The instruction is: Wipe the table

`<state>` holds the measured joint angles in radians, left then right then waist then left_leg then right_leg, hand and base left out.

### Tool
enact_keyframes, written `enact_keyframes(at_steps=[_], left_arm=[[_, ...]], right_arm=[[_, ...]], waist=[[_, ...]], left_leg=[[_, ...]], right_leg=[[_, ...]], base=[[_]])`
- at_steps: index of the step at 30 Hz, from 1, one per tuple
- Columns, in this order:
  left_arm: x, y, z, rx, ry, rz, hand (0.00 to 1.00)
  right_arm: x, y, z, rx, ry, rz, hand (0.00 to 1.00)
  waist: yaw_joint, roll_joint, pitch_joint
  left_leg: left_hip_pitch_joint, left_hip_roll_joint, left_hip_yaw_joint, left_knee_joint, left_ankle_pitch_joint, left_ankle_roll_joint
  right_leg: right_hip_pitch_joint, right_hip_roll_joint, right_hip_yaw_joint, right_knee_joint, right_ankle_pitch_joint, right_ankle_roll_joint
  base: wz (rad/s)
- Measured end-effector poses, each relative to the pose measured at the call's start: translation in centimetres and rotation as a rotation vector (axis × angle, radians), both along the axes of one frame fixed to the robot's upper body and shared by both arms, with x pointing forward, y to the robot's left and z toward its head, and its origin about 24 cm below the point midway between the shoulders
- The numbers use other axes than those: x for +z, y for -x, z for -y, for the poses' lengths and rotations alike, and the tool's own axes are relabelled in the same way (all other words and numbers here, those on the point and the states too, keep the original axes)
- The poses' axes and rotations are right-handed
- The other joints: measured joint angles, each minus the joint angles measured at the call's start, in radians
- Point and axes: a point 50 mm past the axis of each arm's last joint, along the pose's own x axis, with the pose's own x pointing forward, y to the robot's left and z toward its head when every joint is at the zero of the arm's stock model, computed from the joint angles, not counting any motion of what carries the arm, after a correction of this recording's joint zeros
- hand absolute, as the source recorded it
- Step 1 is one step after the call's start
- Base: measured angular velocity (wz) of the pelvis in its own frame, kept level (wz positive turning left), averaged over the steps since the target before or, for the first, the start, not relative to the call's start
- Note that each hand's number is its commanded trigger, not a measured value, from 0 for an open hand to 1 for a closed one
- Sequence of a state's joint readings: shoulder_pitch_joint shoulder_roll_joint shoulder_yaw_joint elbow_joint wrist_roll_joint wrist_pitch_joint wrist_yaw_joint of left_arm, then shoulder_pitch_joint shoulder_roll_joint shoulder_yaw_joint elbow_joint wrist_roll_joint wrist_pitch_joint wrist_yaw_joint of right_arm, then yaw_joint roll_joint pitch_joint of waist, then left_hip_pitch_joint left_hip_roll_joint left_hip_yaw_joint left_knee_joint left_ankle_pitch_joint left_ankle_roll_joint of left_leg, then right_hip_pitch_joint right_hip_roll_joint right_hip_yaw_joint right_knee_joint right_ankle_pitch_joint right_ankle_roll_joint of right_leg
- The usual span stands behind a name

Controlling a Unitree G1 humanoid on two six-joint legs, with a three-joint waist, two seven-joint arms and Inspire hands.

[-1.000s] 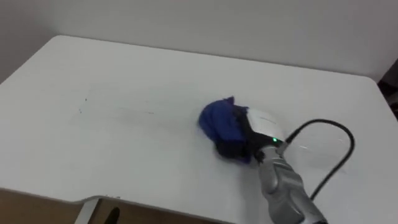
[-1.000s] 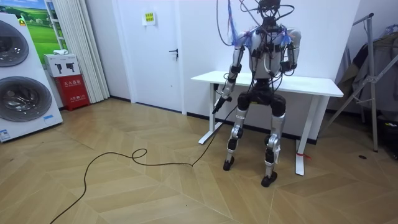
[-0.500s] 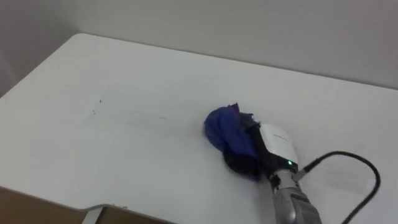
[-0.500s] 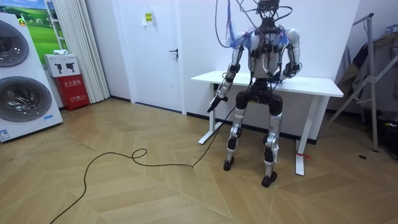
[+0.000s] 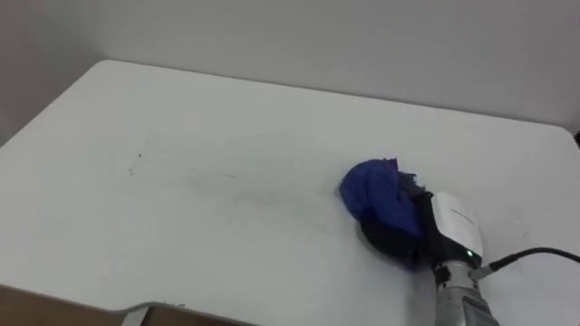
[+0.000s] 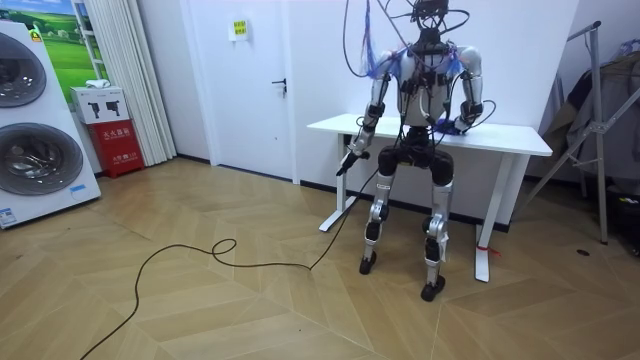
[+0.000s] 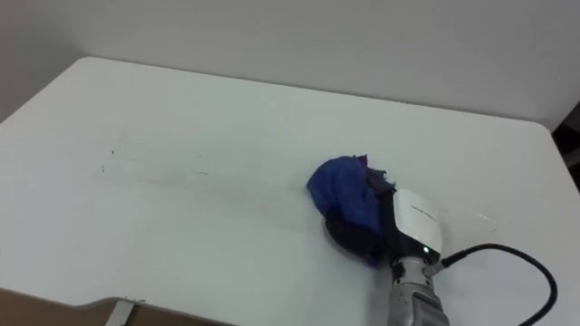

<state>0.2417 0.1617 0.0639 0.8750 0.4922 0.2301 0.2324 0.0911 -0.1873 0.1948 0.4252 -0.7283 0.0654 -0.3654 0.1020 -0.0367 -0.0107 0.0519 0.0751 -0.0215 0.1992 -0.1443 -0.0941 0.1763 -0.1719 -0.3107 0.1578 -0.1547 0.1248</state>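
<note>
Count: one blue cloth (image 5: pixel 376 201), bunched against front of right hand (image 5: pixel 450 228), on one white table (image 5: pixel 181 136); grip can't tell. Left hand (image 6: pixel 347 162) hangs low, likewise.

Indoor test room, stacked washing machines (image 6: pixel 35 150), parquet floor (image 6: pixel 200 310), white table (image 6: pixel 510 136)

Eye views: both sit on the robot's head, a little apart sideways, looking steeply down from close over the flat white rectangular table top (image 5: pixel 181 136). They share it and the crumpled blue cloth (image 5: pixel 376 199). Room view: set well off across the floor, facing the robot's back and the same table top (image 6: pixel 520 142).
</note>
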Motion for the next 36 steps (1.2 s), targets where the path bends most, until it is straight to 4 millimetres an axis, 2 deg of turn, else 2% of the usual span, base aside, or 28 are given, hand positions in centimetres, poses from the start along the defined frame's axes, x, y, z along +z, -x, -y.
enact_keyframes(at_steps=[2, 6, 11, 16, 19, 22, 28, 30, 32, 36], left_arm=[[0.0, 0.0, 0.1, 0.0, 0.005, 0.001, 0.0], [0.1, -0.8, 0.4, 0.005, 0.016, 0.036, 0.0], [0.3, -1.9, 1.1, 0.037, 0.065, 0.108, 0.0], [0.3, -2.0, 1.2, 0.078, 0.095, 0.133, 0.0], [0.2, -1.8, 1.2, 0.1, 0.12, 0.131, 0.0], [0.2, -1.4, 0.9, 0.128, 0.132, 0.125, 0.0], [0.9, -1.5, -0.6, 0.181, 0.133, 0.157, 0.0], [1.0, -1.0, -1.1, 0.209, 0.123, 0.16, 0.0], [1.2, 0.0, -2.0, 0.254, 0.111, 0.154, 0.0], [1.4, 2.1, -3.1, 0.304, 0.079, 0.124, 0.0]], right_arm=[[0.4, -0.3, -0.1, 0.024, 0.001, -0.004, 0.0], [1.1, -0.4, -0.2, 0.034, -0.011, 0.008, 0.0], [2.4, -0.5, -0.4, 0.065, -0.038, 0.021, 0.0], [3.0, -0.7, -0.5, 0.073, -0.074, 0.026, 0.0], [3.5, -0.8, 0.2, 0.044, -0.095, 0.032, 0.0], [4.3, -1.1, 1.5, -0.022, -0.098, 0.053, 0.0], [6.9, -0.8, 7.2, -0.229, -0.011, 0.141, 0.0], [8.1, -0.5, 8.8, -0.282, 0.019, 0.178, 0.0], [9.8, 0.0, 10.9, -0.366, 0.05, 0.262, 0.0], [11.0, 1.4, 13.8, -0.508, 0.067, 0.335, 0.0]], waist=[[-0.017, 0.002, 0.0008], [-0.029, 0.004, 0.001], [-0.05, 0.015, 0.0036], [-0.074, 0.013, 0.0049], [-0.079, 0.009, 0.0022], [-0.085, 0.006, 0.0012], [-0.106, -0.003, 0.0039], [-0.112, -0.006, 0.0048], [-0.134, -0.012, 0.0074], [-0.164, -0.021, 0.0105]], left_leg=[[-0.002, 0.0, 0.001, 0.004, -0.002, 0.003], [0.002, 0.0, 0.002, 0.0, -0.003, 0.003], [0.01, 0.002, 0.031, -0.014, -0.002, 0.003], [0.021, 0.003, 0.053, -0.029, -0.003, 0.004], [0.025, 0.004, 0.063, -0.031, -0.002, 0.004], [0.027, 0.004, 0.073, -0.036, -0.002, 0.004], [0.027, 0.004, 0.081, -0.042, -0.003, 0.005], [0.028, 0.004, 0.087, -0.047, -0.004, 0.006], [0.03, 0.006, 0.099, -0.048, -0.006, 0.007], [0.029, 0.007, 0.114, -0.047, -0.009, 0.009]], right_leg=[[-0.002, -0.002, 0.003, 0.007, 0.0, 0.0], [-0.003, -0.002, 0.005, 0.011, 0.0, 0.0], [-0.019, -0.002, 0.039, 0.015, 0.001, -0.001], [-0.025, -0.002, 0.061, 0.015, 0.001, -0.001], [-0.036, -0.002, 0.073, 0.015, 0.001, -0.001], [-0.038, -0.002, 0.083, 0.015, 0.001, 0.0], [-0.055, -0.002, 0.092, 0.016, 0.001, 0.0], [-0.056, -0.003, 0.092, 0.019, 0.001, 0.0], [-0.066, -0.002, 0.105, 0.02, 0.001, 0.0], [-0.072, -0.003, 0.114, 0.031, 0.001, 0.0]], base=[[0.0], [-0.01], [-0.16], [-0.13], [-0.11], [-0.1], [-0.06], [-0.07], [-0.14], [-0.13]])
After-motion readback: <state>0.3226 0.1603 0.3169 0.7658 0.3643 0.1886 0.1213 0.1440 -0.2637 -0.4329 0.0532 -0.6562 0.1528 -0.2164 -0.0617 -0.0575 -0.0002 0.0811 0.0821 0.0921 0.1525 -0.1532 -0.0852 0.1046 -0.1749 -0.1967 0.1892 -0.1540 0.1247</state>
